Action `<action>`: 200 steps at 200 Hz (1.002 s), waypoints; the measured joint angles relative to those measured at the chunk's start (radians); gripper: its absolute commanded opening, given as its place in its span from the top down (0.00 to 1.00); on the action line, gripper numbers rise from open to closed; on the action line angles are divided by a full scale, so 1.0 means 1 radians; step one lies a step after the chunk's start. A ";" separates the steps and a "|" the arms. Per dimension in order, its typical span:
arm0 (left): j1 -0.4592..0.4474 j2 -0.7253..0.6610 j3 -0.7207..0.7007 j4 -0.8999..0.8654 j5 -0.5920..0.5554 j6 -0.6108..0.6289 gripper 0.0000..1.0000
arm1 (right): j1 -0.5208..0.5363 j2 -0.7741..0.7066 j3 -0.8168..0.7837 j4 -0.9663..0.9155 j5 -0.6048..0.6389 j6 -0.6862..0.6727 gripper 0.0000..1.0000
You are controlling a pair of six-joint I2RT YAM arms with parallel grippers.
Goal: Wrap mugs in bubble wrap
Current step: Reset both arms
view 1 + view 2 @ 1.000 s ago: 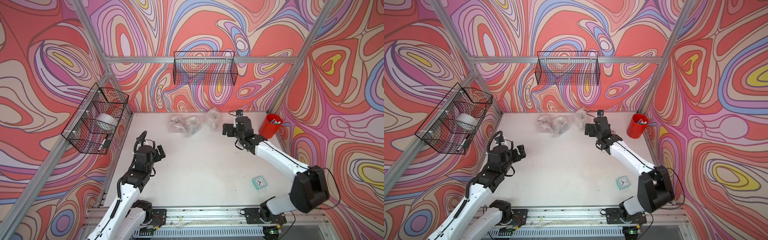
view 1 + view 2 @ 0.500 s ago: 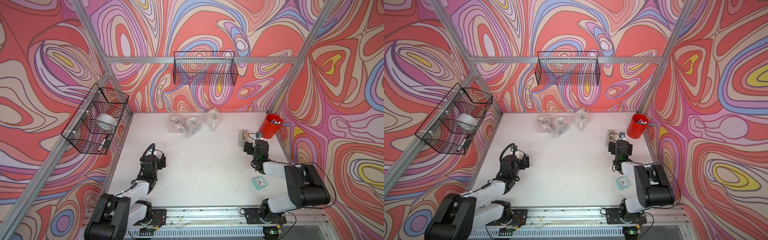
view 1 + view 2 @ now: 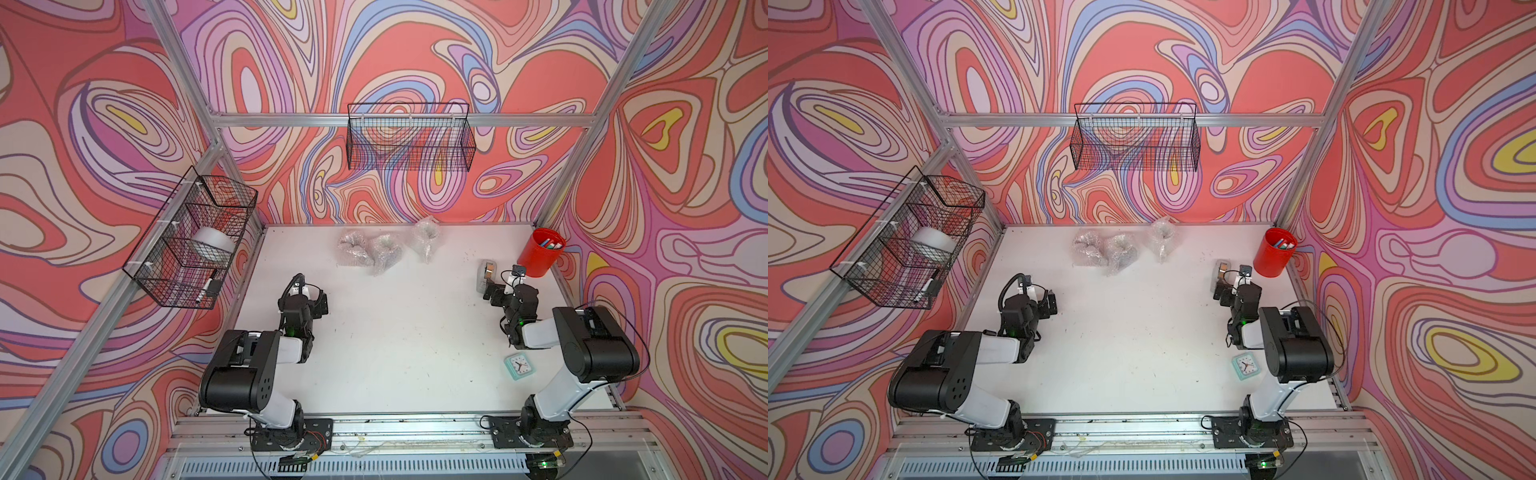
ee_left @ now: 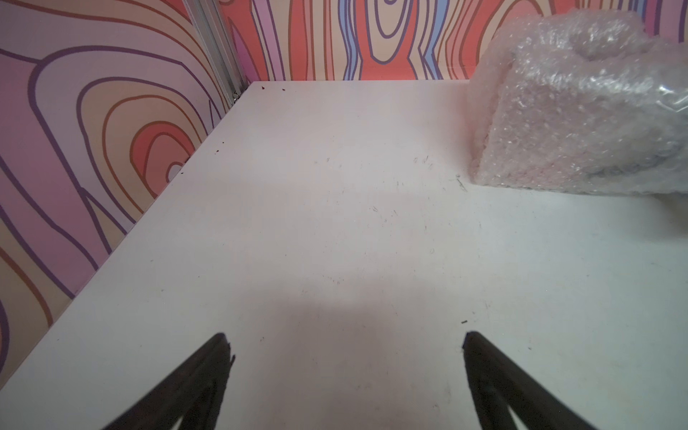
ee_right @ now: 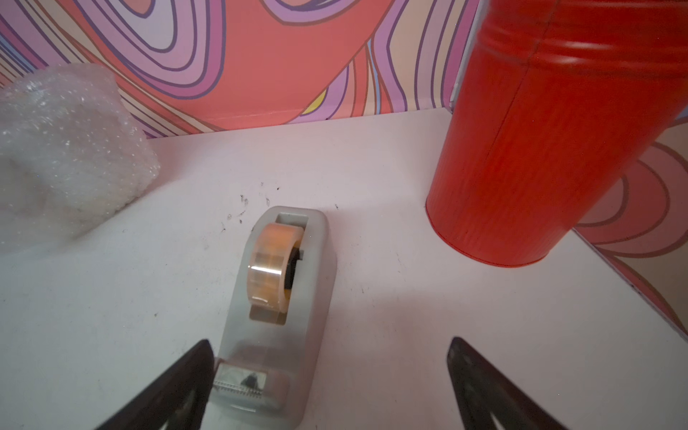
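- Both arms have folded back toward the near side; our left gripper (image 4: pixel 344 338) stands spread over bare table (image 4: pixel 335 223), empty;
- our right gripper (image 5: pixel 330 341) is spread too, just beside the tape dispenser (image 5: pixel 283 316);
- we see three bubble wrap bundles (image 3: pixel 386 253) at the far edge, well apart from both.

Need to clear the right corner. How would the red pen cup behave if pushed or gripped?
The red pen cup looks taller than wide and narrower at its base, so a high push probably tips it; a low one likely slides it. Its wall looks glossy, so possibly slippery. Pens stand loose inside and might spill.
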 measured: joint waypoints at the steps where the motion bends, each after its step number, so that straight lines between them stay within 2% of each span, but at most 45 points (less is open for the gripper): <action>1: 0.000 0.000 0.000 0.002 0.000 0.000 0.00 | 0.000 0.000 0.000 0.000 0.000 0.000 0.02; 60: 0.002 0.002 0.018 -0.018 0.043 0.009 0.00 | 0.002 0.000 0.000 0.003 -0.007 0.000 0.01; 76: 0.002 0.000 -0.025 0.058 0.112 0.031 0.00 | 0.001 0.000 -0.006 0.029 -0.032 -0.009 0.02; 98: 0.001 0.007 -0.164 0.217 0.178 0.048 0.00 | 0.002 0.000 -0.113 0.201 -0.073 -0.021 0.02; 118: 0.002 0.021 -0.167 0.197 0.162 0.045 0.00 | 0.002 0.006 -0.160 0.238 -0.054 -0.014 0.02; 136: 0.002 0.016 -0.050 0.085 0.134 0.038 0.00 | 0.001 0.006 -0.065 0.137 -0.059 -0.016 0.02; 148: 0.002 0.012 0.000 0.089 0.121 0.033 0.00 | 0.001 0.006 -0.012 0.122 -0.063 -0.016 0.02; 176: 0.002 0.002 -0.103 0.223 0.075 0.019 0.00 | 0.002 -0.002 -0.053 0.169 -0.050 -0.011 0.02; 190: 0.002 0.004 -0.108 0.160 0.060 0.013 0.00 | 0.001 0.000 -0.029 0.092 -0.049 -0.011 0.02; 200: 0.002 0.005 -0.060 0.080 0.058 0.013 0.00 | 0.001 0.000 -0.008 0.070 -0.055 -0.012 0.02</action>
